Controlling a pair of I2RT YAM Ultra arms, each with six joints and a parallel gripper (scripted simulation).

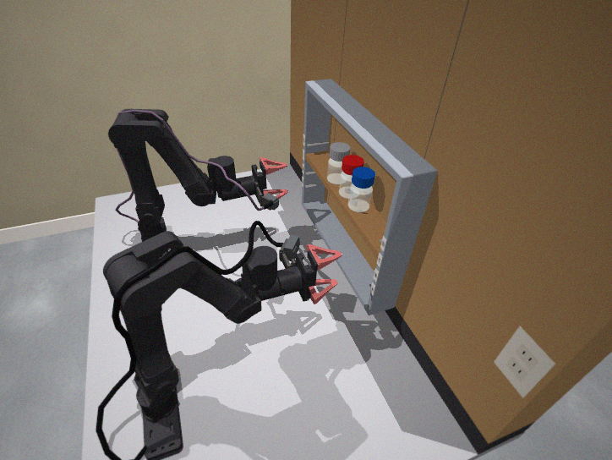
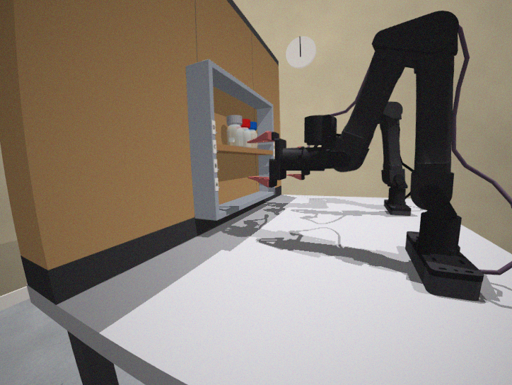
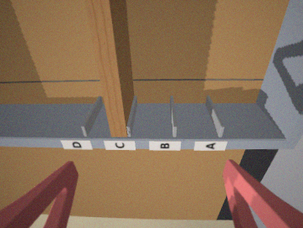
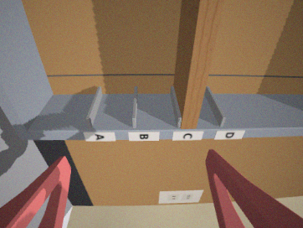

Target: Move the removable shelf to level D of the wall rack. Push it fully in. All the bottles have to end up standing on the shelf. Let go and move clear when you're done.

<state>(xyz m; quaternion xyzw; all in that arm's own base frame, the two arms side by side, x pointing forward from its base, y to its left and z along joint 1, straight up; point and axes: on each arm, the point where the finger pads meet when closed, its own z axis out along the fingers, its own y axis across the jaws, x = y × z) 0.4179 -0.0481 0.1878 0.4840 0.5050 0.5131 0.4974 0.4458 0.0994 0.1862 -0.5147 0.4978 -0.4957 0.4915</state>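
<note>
The grey wall rack [image 1: 375,148] hangs on the brown wall, and the wooden shelf [image 1: 346,202] sits in its slot C. A grey-capped bottle [image 1: 339,158], a red-capped bottle [image 1: 352,167] and a blue-capped bottle [image 1: 363,185] stand on the shelf. My left gripper [image 1: 271,178] is open and empty in front of the rack's far post. The left wrist view [image 3: 151,168] shows labels D to A and the shelf end [image 3: 113,84] at C. My right gripper [image 1: 324,269] is open and empty by the near post. The right wrist view [image 4: 138,159] shows the shelf end [image 4: 201,71] at C.
A wall outlet [image 1: 523,361] sits low on the brown wall beyond the rack's near post. A round clock [image 2: 300,52] hangs on the beige wall. Both arm bases stand on the white table, away from the wall.
</note>
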